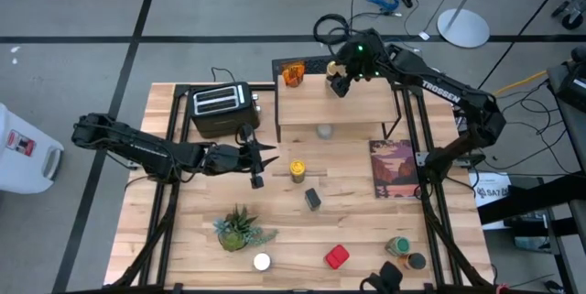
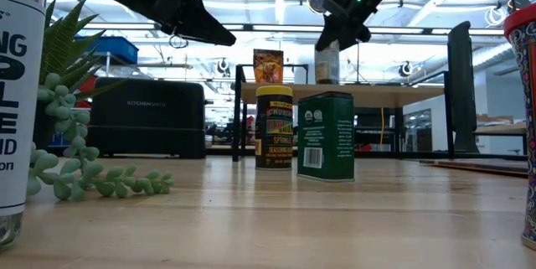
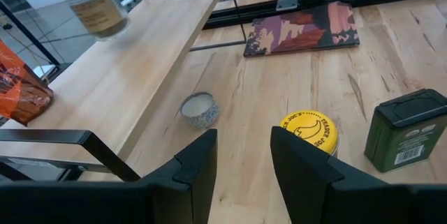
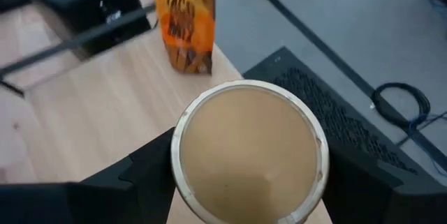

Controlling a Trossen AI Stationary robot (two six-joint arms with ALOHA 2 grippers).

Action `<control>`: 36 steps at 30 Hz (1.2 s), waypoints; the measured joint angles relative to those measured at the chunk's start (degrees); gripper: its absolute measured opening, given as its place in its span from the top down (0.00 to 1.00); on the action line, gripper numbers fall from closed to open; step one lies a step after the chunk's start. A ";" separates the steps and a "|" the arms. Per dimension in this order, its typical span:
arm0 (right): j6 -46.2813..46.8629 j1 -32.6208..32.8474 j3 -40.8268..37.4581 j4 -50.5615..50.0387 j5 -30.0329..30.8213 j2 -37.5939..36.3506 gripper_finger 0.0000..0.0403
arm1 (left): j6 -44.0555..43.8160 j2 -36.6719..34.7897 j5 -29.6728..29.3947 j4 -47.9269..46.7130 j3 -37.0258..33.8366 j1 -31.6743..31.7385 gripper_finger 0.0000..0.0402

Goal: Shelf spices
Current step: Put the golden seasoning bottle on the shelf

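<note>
My right gripper is over the far edge of the shelf, shut on the tan-lidded jar, which stays upright. An orange container stands on the plank's far left corner. My left gripper hovers open and holds nothing, near the toaster and above the table. Beyond it, on the tabletop, stand the yellow-lidded jar and the dark square tin. The red tin and the white-capped shaker stand near the front edge. My right gripper has the tan-lidded jar between its two fingers, one on each side of the jar just under the lid's rim. The fingers slant down from above. The jar is upright at the plank's far edge; whether its base touches the plank I cannot tell.
A black toaster stands left of the shelf and a small plant at the front left. A book lies to the right. A small round patterned dish sits by the shelf's near edge. Two more containers stand at the front right.
</note>
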 joint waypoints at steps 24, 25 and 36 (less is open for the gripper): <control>-1.49 -2.45 -3.62 9.17 -3.63 2.81 0.31 | 0.02 0.00 0.00 -0.60 0.00 0.00 0.64; -1.65 -2.45 -3.92 9.45 -3.70 2.79 0.31 | 0.02 -0.02 0.00 -0.71 0.00 0.00 0.64; -3.33 -2.47 -4.74 12.18 -6.00 2.81 0.31 | 0.02 0.00 -0.02 -0.69 0.00 0.41 0.64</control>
